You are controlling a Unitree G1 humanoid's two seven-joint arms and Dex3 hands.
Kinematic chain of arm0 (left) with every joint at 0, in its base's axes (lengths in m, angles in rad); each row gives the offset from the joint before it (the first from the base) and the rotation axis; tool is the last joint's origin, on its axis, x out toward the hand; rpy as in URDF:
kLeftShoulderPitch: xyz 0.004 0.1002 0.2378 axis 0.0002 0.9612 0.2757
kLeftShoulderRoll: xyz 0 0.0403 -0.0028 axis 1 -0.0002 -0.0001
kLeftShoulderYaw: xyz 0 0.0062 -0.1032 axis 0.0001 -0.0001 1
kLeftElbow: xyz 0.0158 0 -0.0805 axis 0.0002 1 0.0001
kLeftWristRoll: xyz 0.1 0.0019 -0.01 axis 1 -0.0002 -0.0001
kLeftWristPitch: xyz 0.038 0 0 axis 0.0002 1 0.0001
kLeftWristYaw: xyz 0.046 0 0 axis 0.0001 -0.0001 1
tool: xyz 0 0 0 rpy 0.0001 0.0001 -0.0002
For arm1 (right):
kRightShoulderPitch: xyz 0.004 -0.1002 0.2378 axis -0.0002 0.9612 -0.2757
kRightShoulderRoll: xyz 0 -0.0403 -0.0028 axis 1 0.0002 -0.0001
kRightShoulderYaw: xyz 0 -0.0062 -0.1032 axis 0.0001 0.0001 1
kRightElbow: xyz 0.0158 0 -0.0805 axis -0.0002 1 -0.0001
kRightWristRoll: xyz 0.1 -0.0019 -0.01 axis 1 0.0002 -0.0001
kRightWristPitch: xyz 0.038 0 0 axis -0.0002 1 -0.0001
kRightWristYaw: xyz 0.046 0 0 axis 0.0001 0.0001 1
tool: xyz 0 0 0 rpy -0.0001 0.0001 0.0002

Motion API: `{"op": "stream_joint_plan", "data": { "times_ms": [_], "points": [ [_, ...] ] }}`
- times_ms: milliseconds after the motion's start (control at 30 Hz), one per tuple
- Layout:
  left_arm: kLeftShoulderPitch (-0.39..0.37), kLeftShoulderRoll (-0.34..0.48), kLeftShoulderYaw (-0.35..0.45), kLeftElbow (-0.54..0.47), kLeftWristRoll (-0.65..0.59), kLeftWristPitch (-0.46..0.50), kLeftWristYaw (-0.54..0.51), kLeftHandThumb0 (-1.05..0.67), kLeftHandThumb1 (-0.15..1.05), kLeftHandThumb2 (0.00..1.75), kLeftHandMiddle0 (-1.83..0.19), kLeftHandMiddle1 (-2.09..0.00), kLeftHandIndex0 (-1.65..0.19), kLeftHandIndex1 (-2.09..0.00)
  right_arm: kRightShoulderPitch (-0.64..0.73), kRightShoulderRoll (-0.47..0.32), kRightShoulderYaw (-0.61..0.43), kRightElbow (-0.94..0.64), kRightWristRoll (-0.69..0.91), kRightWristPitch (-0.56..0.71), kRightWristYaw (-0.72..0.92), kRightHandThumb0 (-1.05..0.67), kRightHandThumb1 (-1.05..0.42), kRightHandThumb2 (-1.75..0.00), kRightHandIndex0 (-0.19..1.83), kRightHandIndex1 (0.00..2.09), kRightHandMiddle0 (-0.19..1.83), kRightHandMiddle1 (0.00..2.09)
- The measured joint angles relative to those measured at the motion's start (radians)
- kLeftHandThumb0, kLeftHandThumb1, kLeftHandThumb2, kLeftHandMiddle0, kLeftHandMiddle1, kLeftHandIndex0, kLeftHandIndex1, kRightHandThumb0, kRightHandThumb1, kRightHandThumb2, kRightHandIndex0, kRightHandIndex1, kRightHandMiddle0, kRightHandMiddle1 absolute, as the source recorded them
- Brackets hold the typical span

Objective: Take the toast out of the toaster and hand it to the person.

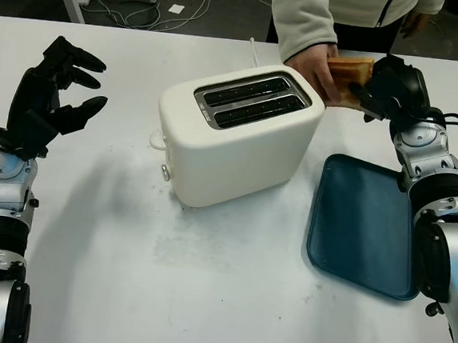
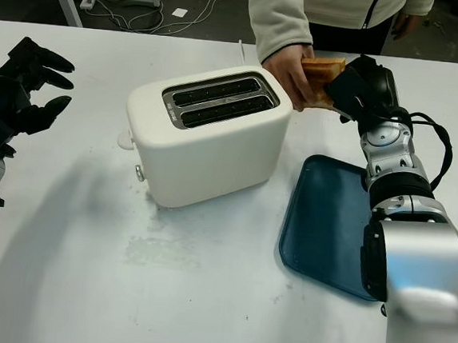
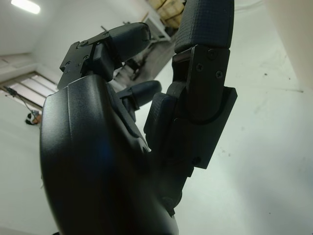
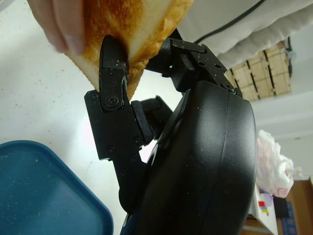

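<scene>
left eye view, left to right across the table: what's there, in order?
Left hand, open → toaster → person's hand → toast → right hand, gripping the toast. The tray sits below these, so I left it out.

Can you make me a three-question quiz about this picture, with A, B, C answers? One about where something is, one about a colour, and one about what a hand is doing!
1. Where is the slice of golden-brown toast?
A. Down in a toaster slot
B. To the right of the toaster, between the robot's right hand and a person's hand
C. On the tray

2. What colour is the flat plastic tray?
A. Dark blue
B. Red
C. Yellow

3. What is the robot's black left hand doing?
A. Pressing the toaster lever
B. Holding the tray
C. Open, holding nothing, raised left of the toaster

Answers:
1 B: the right hand and the person's hand both grip the toast.
2 A: the tray beside the cream two-slot toaster is dark blue.
3 C: the left hand holds nothing.
</scene>
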Motion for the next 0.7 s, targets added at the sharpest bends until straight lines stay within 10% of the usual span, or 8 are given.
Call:
{"op": "stream_joint_plan", "data": {
  "times_ms": [533, 600, 633, 700],
  "points": [
    [0.000, 0.000, 0.000, 0.006, 0.000, -0.002, 0.000, -1.05, 0.92, 0.25, -0.03, -1.61, -0.09, -1.47, 0.000, -0.001, 0.011, 0.000, -0.001, -0.015, 0.016, -0.47, -0.92, -0.28, 0.78, 1.75, 0.61, 1.75],
    [0.000, 0.000, 0.000, 0.006, -0.001, -0.002, -0.001, -1.05, 0.92, 0.24, -0.03, -1.61, -0.10, -1.47, 0.000, -0.004, 0.012, 0.000, 0.000, -0.036, 0.042, -0.69, -0.91, -0.12, 0.62, 1.30, 0.60, 1.16],
    [0.000, 0.000, 0.000, 0.006, -0.001, -0.002, -0.003, -1.05, 0.92, 0.24, -0.04, -1.61, -0.10, -1.47, 0.000, -0.009, 0.013, -0.001, 0.000, -0.042, 0.073, -0.77, -0.90, -0.05, 0.32, 0.73, 0.39, 0.58],
    [0.000, 0.000, 0.000, 0.007, -0.003, -0.002, -0.006, -1.05, 0.92, 0.24, -0.03, -1.60, -0.10, -1.46, 0.001, -0.029, 0.035, -0.002, -0.004, -0.059, 0.166, -0.85, -0.87, -0.01, 0.09, 0.22, 0.13, 0.16]
  ]
}}
